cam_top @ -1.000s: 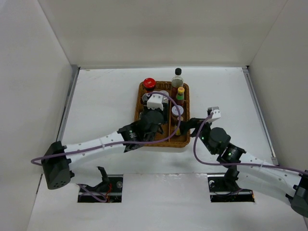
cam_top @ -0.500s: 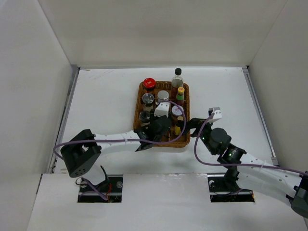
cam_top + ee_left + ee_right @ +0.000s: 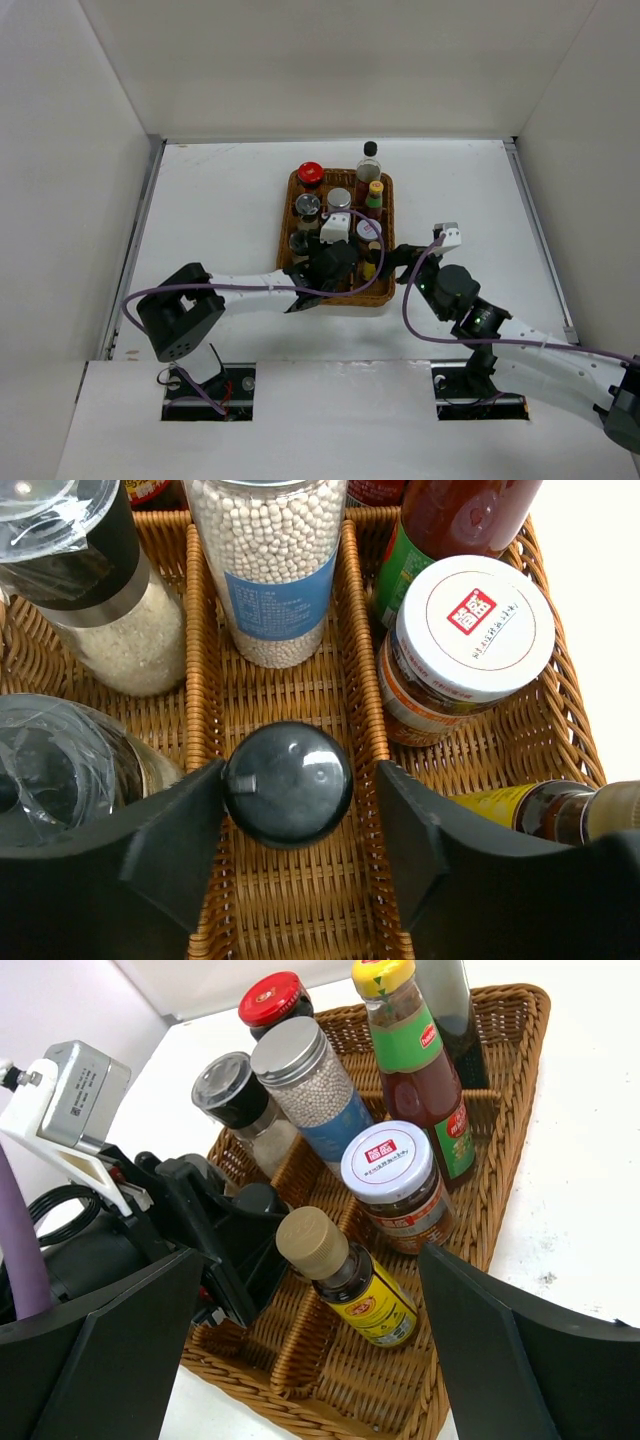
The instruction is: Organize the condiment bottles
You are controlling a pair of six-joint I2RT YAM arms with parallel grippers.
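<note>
Several condiment bottles stand in the wicker tray (image 3: 286,215). My left gripper (image 3: 300,785) is open around a black-capped bottle (image 3: 287,783) in the near middle compartment. Its left finger touches the cap; the right finger stands a little off. Around it are a peppercorn jar (image 3: 272,570), a white-lidded jar (image 3: 465,640) and a salt grinder (image 3: 100,600). My right gripper (image 3: 310,1260) is open and empty, above the tray's near right corner, over a tan-capped yellow-label bottle (image 3: 345,1275). A red-lidded jar (image 3: 310,173) and a yellow-capped sauce bottle (image 3: 375,192) stand at the tray's far end.
A black-capped clear bottle (image 3: 370,157) stands at the tray's far edge. The left arm (image 3: 250,290) lies across the table from the left, and the right arm (image 3: 500,335) from the right. White walls enclose the table.
My left arm has drawn back toward the near end of the tray and its gripper has come down around the black-capped bottle. The right arm has not moved.
</note>
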